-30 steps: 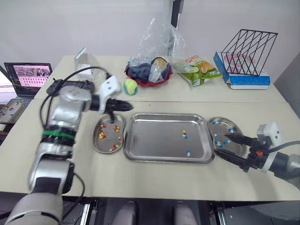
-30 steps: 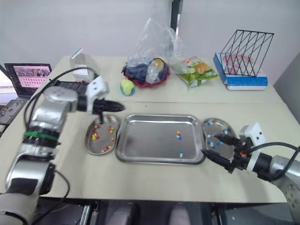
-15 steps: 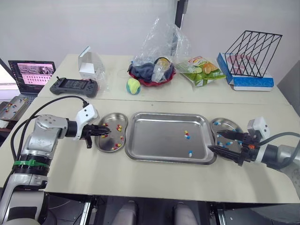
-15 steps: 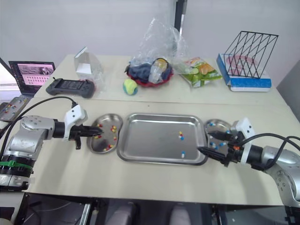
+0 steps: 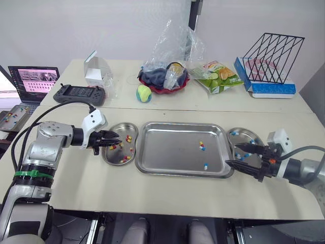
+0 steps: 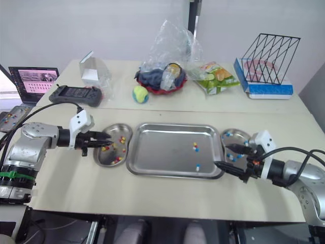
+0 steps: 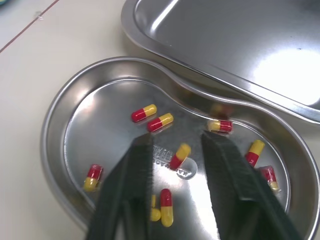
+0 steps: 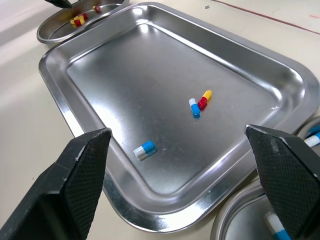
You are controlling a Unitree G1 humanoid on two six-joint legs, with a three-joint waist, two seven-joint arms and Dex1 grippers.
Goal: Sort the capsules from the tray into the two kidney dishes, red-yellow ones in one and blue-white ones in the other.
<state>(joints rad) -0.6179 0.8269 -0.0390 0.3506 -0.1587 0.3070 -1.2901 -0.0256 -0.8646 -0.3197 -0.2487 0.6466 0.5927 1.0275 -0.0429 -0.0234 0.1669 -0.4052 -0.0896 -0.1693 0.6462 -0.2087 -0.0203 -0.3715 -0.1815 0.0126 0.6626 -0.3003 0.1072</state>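
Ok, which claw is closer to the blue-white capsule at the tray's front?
Right. The right claw sits beside the tray's right rim, near the capsule; the left claw is over the left dish.

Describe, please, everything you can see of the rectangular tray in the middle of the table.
The tray is shiny, steel-looking, rectangular, with rounded corners and a raised rim. It lies flat on the table between the kidney dishes. Inside: a red-yellow capsule against a blue-white capsule, and a lone blue-white capsule nearer the robot.

Steel tray (image 5: 167,152) mid-table has three capsules, a red-yellow one (image 8: 205,96) right beside a blue-white one (image 8: 194,107) plus a lone blue-white (image 8: 144,149), while the left kidney dish (image 7: 52,130) holds red-yellows and the right kidney dish (image 5: 244,132) blue-whites.
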